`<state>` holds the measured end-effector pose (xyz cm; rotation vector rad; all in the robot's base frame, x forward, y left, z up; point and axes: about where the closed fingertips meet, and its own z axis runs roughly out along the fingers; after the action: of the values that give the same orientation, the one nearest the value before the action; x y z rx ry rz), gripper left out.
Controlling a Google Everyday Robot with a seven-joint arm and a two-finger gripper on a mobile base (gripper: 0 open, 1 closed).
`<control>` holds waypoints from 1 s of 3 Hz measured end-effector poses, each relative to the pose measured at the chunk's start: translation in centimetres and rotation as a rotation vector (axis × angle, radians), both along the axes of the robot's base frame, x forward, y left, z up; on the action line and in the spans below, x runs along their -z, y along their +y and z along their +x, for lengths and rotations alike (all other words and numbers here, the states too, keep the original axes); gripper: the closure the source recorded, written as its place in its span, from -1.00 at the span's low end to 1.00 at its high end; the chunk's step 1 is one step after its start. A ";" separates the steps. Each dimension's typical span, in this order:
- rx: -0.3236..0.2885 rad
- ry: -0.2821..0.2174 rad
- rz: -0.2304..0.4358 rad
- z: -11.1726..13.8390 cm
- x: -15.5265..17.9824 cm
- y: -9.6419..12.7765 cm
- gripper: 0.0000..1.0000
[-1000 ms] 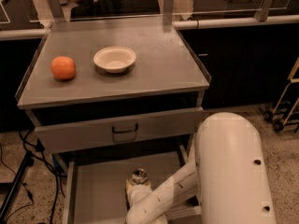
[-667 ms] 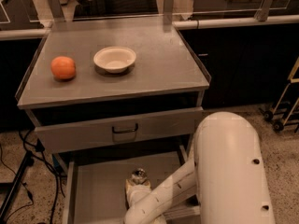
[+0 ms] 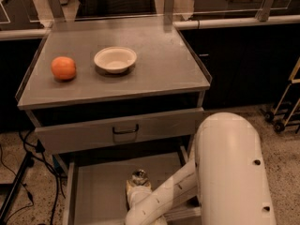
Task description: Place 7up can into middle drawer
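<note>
Camera view: gripper (image 3: 137, 187) low inside middle drawer (image 3: 96, 191), right at 7up can (image 3: 138, 175). Whether it clamps can or sits loose around it: cannot tell. Can upright, shiny top showing just above gripper, near drawer's middle.

Step in hand, likely: set down and release. Do well: can base flat on floor before letting go, then withdraw straight up.

Upper drawer front (image 3: 84, 132) with loop handle close behind can. Side walls well apart, open floor to left. Orange (image 3: 63, 68), white bowl (image 3: 115, 59) up on bench (image 3: 159, 76), out of way.
</note>
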<state>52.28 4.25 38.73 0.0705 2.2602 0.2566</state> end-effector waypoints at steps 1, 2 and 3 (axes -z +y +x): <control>0.000 0.000 0.000 0.0 0.0 0.0 -0.31; 0.000 0.000 0.000 0.0 0.0 0.0 -0.77; 0.000 0.000 0.000 0.0 0.0 0.0 -1.00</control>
<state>52.29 4.25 38.73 0.0706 2.2602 0.2565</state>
